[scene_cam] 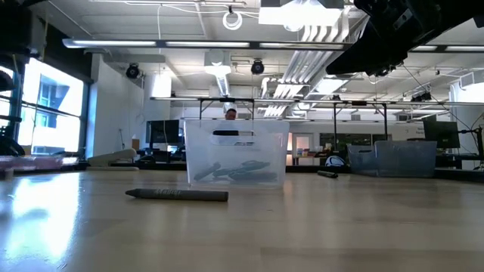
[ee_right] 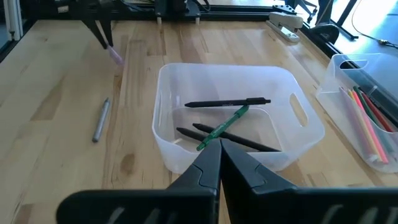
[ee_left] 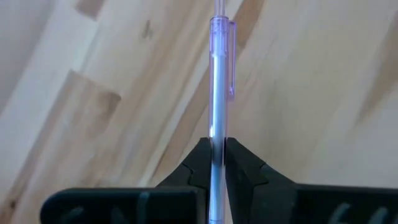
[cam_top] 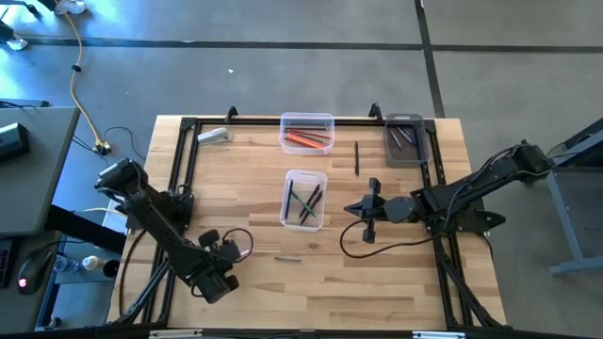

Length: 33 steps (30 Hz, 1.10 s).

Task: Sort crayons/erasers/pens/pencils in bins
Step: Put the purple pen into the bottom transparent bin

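Observation:
My left gripper (ee_left: 217, 142) is shut on a pale purple see-through pen (ee_left: 219, 81) above the table's near left part (cam_top: 243, 248). A clear bin (cam_top: 304, 199) at the table's middle holds a green pen and several black ones. Another clear bin (cam_top: 307, 132) at the far edge holds red and orange pencils. A dark grey bin (cam_top: 406, 141) stands at the far right. A grey crayon (cam_top: 288, 257) lies flat near the middle bin. My right gripper (ee_right: 219, 144) hovers shut and empty to the right of that bin (cam_top: 367, 215). My left gripper pinches the pen's barrel (ee_left: 216, 127) between its two fingers, well back from the clip end (ee_left: 229, 56). The fingers slant down from above and lie across the pen. In the right wrist view the pen (ee_right: 115, 55) sticks out slanted below the fingers; whether its lower end touches the table I cannot tell.
A black pen (cam_top: 357, 158) lies loose between the far bins. A grey stapler (cam_top: 215, 136) sits at the far left corner. A black frame (cam_top: 184, 169) runs along the table's sides and far edge. Bare wood lies along the near edge.

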### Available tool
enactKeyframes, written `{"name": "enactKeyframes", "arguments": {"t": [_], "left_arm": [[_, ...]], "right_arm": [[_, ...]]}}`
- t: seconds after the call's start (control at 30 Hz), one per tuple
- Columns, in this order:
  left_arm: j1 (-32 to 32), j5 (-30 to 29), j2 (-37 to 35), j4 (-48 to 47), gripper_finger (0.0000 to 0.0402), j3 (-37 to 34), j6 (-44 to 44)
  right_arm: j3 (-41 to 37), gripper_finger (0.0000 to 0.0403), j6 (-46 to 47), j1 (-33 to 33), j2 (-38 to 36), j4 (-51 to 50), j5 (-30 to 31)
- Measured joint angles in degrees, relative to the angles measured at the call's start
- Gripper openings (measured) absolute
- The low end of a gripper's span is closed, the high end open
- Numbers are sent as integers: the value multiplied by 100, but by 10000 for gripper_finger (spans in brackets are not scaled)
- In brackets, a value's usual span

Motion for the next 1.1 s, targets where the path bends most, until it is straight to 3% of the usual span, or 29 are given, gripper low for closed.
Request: {"name": "enactKeyframes", "arguments": {"t": [0.27, 0.53, 0.87, 1.1], "left_arm": [[96, -777, -909, 17, 11, 0, 115], [724, -1446, -1465, 658, 11, 2, 1130], [2406, -1087, -1456, 3151, 11, 7, 3864], [3562, -456, -1306, 4259, 11, 7, 4543]], "right_arm": [[0, 0, -2, -1, 0, 0, 0], [0, 0, -2, -2, 0, -17, -1], [0, 0, 11, -2, 0, -19, 0], [0, 0, 2, -2, 0, -20, -2]]}}
